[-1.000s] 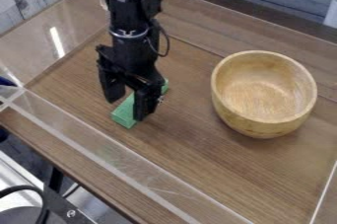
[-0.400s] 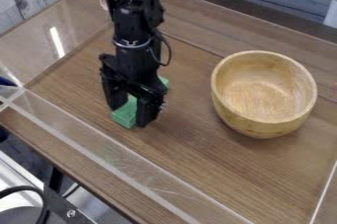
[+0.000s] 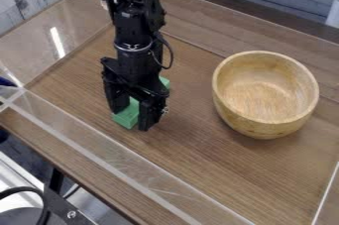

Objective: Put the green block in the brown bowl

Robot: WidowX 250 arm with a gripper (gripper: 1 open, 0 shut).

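Because the green block (image 3: 126, 118) must be straddled before you can lift it, your jaws (image 3: 137, 113) stand wide open low over it, partly hiding it on the tabletop (image 3: 199, 174). The brown bowl (image 3: 267, 94) sits well apart, presumably leaving you room to grasp.

Black robot arm (image 3: 127, 33) with thin, looping cables

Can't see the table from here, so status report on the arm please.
Gripper open, down at the green block. Block on the table, outside the brown bowl. Nothing visible between block and bowl.
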